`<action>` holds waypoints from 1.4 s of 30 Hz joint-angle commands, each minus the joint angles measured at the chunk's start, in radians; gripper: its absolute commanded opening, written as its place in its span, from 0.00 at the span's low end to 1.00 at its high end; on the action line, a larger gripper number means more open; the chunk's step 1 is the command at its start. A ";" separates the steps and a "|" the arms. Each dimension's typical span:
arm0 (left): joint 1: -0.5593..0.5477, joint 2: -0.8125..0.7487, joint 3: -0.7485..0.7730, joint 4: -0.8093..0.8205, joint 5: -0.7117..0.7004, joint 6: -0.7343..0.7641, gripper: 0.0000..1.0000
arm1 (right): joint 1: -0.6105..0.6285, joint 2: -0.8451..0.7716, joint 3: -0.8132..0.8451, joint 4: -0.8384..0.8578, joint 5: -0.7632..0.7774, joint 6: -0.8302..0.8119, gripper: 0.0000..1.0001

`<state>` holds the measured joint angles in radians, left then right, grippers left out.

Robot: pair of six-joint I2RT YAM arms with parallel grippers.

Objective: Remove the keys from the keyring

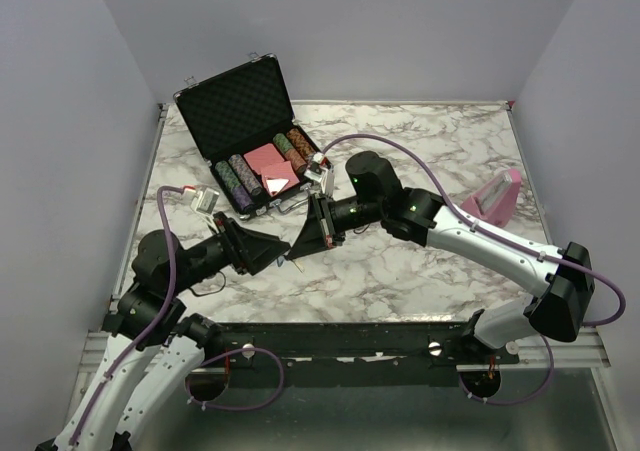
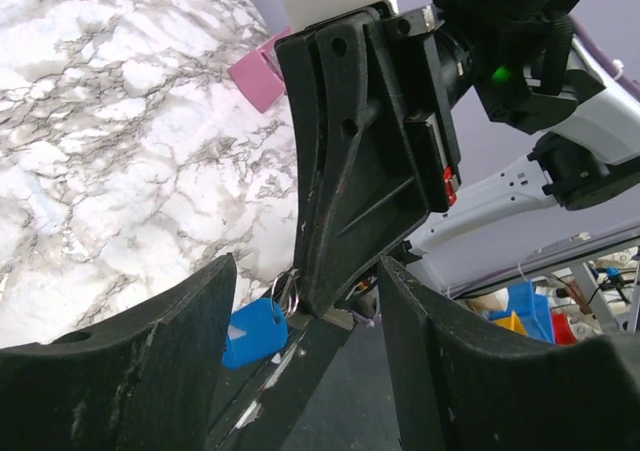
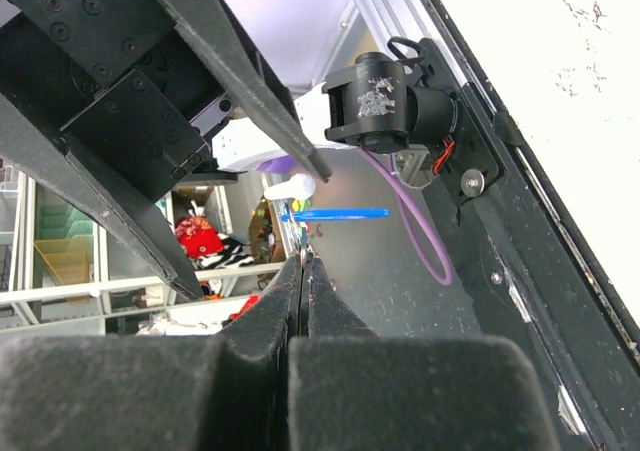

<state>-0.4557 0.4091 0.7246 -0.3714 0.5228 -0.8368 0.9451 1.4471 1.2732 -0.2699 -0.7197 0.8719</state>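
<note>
1. From above I can barely see the keys (image 2: 340,319). My 2 claws meet tip to tip over the near-left part of the worktop (image 1: 430,271), and their black bodies cover most of the bunch.
2. My left wrist camera shows it better. The keyring (image 2: 287,291) sits at the tip of my right claw (image 3: 303,261). The blue piece (image 2: 255,333) hangs just to its left, and 1 silvery key pokes out under the finger. The rest of the bunch is behind that finger, so I cannot count it.
3. My right claw is closed, its fingers pressed flat together on the keyring. Its own camera shows only a sliver of metal at the tips and the blue piece edge-on, as a thin line.
4. My left claw (image 1: 275,254) is open. Its fingers are spread wide, 1 on each side of the right claw's tip.
5. I cannot tell whether the bunch rests on the worktop or hangs above it.
6. The open black case (image 1: 235,96) with its poker chips (image 1: 232,181) stands just behind both claws.
7. The pink object (image 1: 495,199) sits near the right edge, well apart, with bare marble between it and the claws.
8. A black rail (image 1: 380,339) runs along the near edge.
</note>
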 commanded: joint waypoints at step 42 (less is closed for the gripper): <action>-0.003 -0.053 -0.007 -0.018 -0.047 -0.004 0.35 | -0.002 0.039 0.087 0.014 0.026 0.015 0.01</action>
<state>-0.4557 0.3618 0.7212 -0.3977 0.5003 -0.8528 0.9451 1.4723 1.3342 -0.2562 -0.7006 0.8906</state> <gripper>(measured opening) 0.377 0.010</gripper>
